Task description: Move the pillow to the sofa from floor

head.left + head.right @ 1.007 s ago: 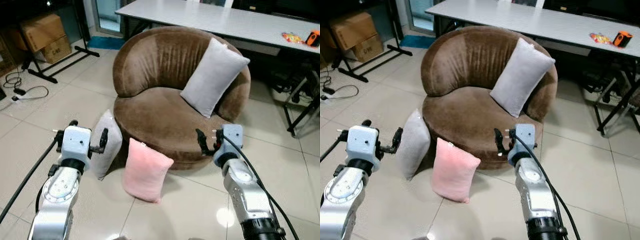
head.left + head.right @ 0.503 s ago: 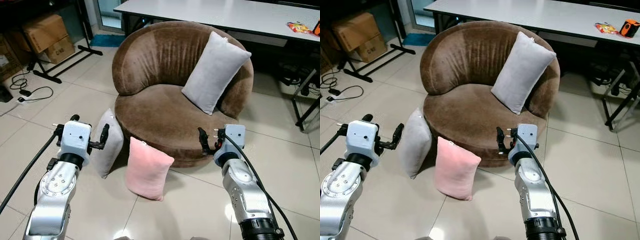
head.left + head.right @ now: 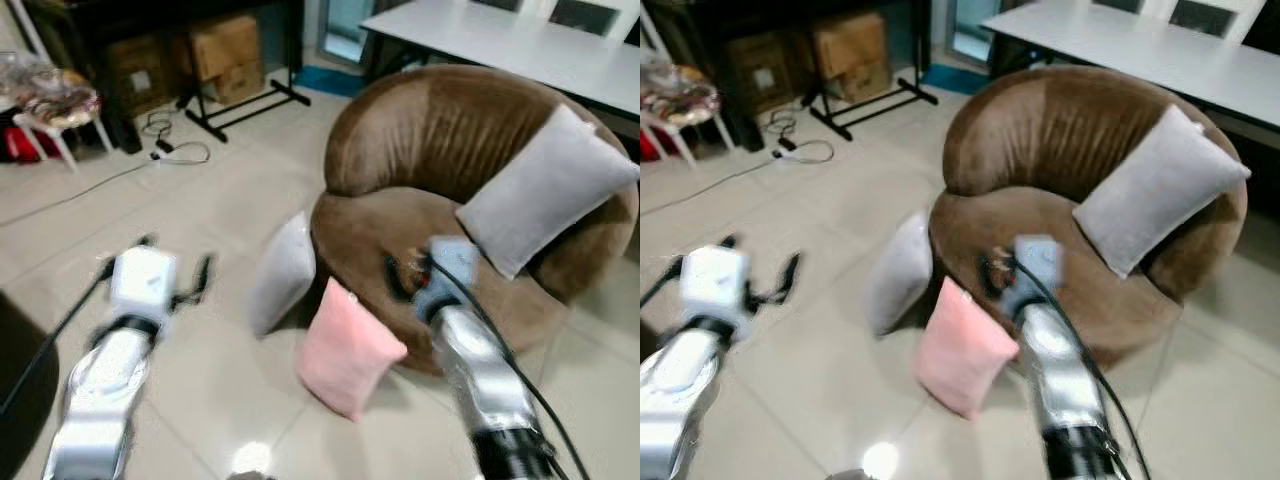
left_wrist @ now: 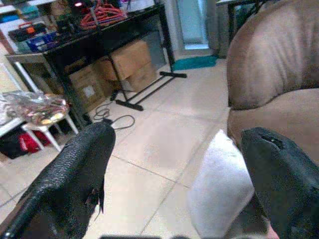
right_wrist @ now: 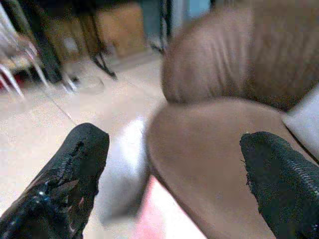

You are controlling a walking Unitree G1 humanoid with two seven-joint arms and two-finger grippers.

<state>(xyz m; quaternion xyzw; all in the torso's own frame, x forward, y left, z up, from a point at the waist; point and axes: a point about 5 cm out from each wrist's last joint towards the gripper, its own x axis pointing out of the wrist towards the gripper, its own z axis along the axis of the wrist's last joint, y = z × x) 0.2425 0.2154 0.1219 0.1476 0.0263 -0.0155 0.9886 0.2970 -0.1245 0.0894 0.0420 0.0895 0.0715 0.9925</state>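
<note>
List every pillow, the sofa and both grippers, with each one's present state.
Pink pillow: on floor, leaning against sofa front.
Grey floor pillow: on floor, upright against sofa's side.
Grey sofa pillow: on seat, propped against backrest.
Brown sofa: seat mostly bare.
Left gripper: open, holding nothing.
Right gripper: open, holding nothing.

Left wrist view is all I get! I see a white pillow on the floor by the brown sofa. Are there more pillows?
Observer: Yes, a pink pillow stands on the floor, leaning against the sofa front.
Operator: Is anything on the sofa already?
Observer: A grey pillow leans against its backrest.
Operator: Where's my other gripper?
Observer: The right gripper is held open over the seat's front edge, above the pink pillow. The left gripper is open too, beside the white pillow.
</note>
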